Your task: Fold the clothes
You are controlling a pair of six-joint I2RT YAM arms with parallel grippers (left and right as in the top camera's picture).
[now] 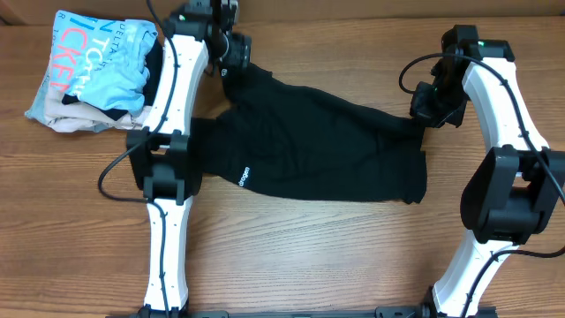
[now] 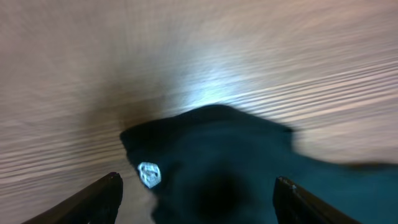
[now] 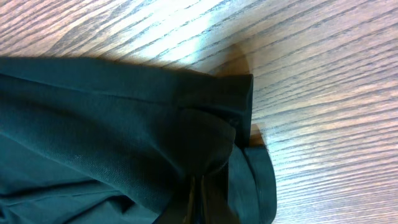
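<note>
The clothes (image 1: 318, 150), a black shirt with short white lettering, lie spread across the middle of the table. My left gripper (image 1: 231, 55) hovers over the shirt's far-left corner with its jaws wide apart and nothing between them. Its blurred wrist view shows black cloth (image 2: 236, 168) and a small white logo (image 2: 149, 175) below the fingers (image 2: 99, 198). My right gripper (image 1: 426, 113) is shut on the shirt's far-right corner. In the right wrist view the fabric (image 3: 124, 130) bunches around the closed jaws, and a hemmed edge (image 3: 258, 180) hangs beside them.
A pile of folded light-blue, white and beige garments (image 1: 93, 75) with pink lettering sits at the far left corner. Bare wooden table (image 1: 309, 256) stretches along the front, between the two arm bases.
</note>
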